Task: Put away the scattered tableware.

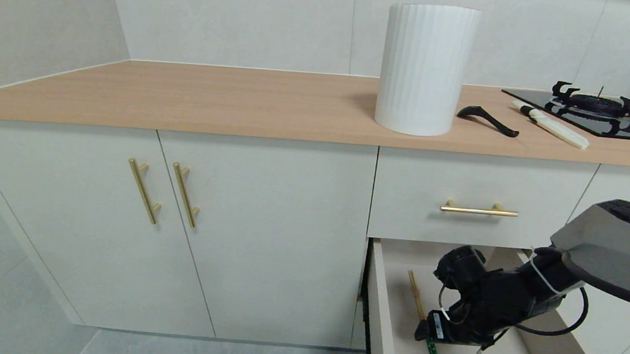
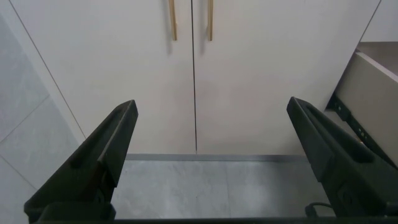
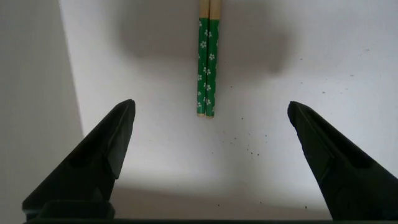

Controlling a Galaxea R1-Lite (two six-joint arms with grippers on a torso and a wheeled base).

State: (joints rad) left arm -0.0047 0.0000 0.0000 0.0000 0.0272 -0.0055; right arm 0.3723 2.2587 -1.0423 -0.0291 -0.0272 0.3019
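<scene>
The right arm (image 1: 620,252), at 4 o'clock in the head view, wears a smooth grey angular shell that gives way to a black wrist. A black cable (image 1: 586,312) loops beneath it, thin white ties (image 1: 540,272) bind the wrist, and a small white label (image 1: 438,322) marks its tip. The right gripper (image 3: 209,109) and left gripper (image 2: 211,109) have matte black fingers (image 3: 93,162), shaped as tapering wedges.

Gas hob (image 1: 597,110) sits on wooden countertop (image 1: 213,98).
</scene>
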